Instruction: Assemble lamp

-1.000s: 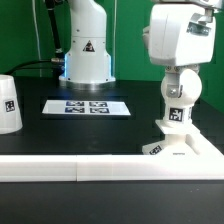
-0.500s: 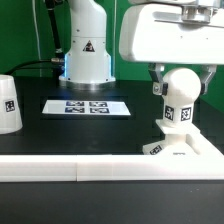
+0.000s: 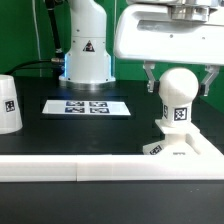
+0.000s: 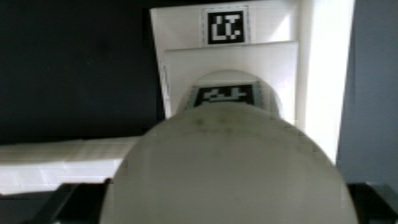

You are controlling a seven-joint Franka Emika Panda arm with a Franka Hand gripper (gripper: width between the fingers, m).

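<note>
Bulb (image 3: 178,97) sits upright on the base (image 3: 180,148) at the exterior view's right, apart from the shade (image 3: 8,104). End effector (image 3: 179,82) straddles it, fingers gripping. Next probably calls for opening and letting go.

I'm seeing the shade (image 3: 7,104) cut by the frame edge, the bulb (image 4: 222,165) blurred, hiding the base (image 4: 231,60) beneath it

bulb (image 3: 179,95): white plastic, smooth, matt | base (image 3: 186,150): same white plastic, printed b/w tag | shade (image 3: 8,104): white plastic, slight sheen | table (image 3: 60,130): black, matt | marker board (image 3: 88,106): flat white, matt
</note>
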